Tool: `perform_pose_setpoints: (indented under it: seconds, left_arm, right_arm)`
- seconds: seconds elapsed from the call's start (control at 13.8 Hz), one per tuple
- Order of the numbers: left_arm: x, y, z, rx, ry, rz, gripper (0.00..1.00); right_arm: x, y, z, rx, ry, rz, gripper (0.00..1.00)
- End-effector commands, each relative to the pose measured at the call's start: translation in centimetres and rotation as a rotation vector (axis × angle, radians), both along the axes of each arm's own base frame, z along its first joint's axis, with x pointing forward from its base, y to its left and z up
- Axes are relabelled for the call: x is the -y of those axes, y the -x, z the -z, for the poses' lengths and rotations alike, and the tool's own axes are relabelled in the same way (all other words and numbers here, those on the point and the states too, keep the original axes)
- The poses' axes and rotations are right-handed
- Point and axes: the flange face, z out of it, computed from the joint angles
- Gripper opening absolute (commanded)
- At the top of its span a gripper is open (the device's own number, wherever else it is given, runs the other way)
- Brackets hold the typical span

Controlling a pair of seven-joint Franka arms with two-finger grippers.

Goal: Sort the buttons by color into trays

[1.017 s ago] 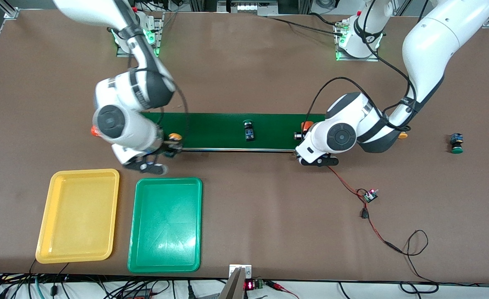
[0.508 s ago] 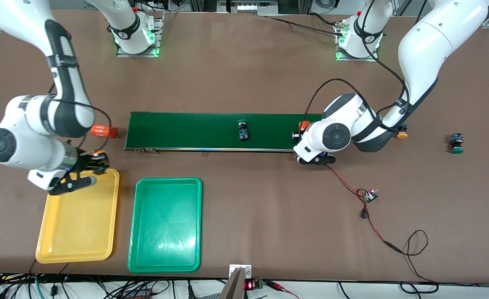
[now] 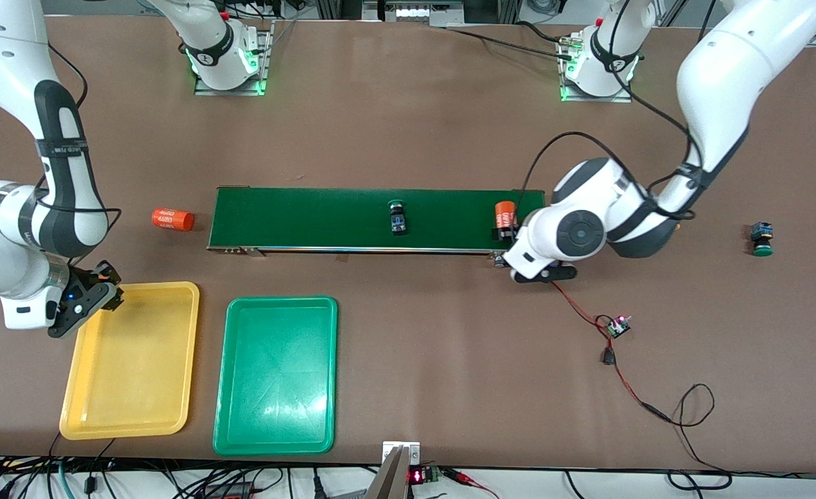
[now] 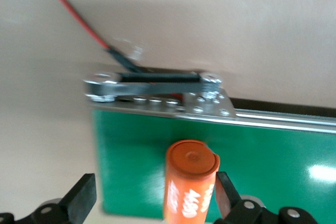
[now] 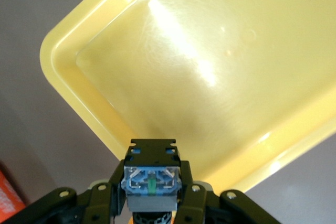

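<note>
While right gripper [image 5: 151, 203] hangs over shallow yellow plastic tray [image 3: 134, 409] corner, clamped on blue-bodied push-button switch [image 5: 150, 184], left gripper [image 4: 152, 203] spread wide, orange "4680" cylinder [image 4: 190, 187] between its fingers on dark-green conveyor belt [image 3: 311, 218]

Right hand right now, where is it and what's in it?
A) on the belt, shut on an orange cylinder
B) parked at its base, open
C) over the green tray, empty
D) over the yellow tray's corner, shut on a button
D: the right hand grips a button above the yellow tray corner.
</note>
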Motion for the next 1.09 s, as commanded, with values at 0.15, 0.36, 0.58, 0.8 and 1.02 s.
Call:
perform_pose_setpoints:
  seconds: [0.15, 0.36, 0.58, 0.8, 1.02]
  left_arm:
    - [-8.3, -3.5, -7.2, -0.012, 0.02, -0.107, 1.0]
    - [-9.7, -3.8, -7.0, -0.012, 0.04, -0.063, 1.0]
    - [-13.3, -4.5, -6.9, -0.005, 0.053, -0.047, 1.0]
    - [-21.4, -4.9, -5.7, -0.008, 0.022, 0.045, 1.0]
    - [-27.7, -4.1, -3.5, -0.028, -0.005, 0.156, 1.0]
  right_arm:
    - [-1.0, -2.2, 3.1, 0.11, 0.024, -0.452, 0.04]
    - [-0.9, -2.4, 5.6, 0.137, 0.044, -0.504, 0.05]
    - [-1.0, -2.3, 6.8, 0.145, -0.006, -0.43, 0.76]
    - [-2.2, -2.0, 4.0, 0.123, -0.077, -0.323, 1.0]
    - [-3.0, -1.4, 1.1, 0.084, -0.106, -0.202, 1.0]
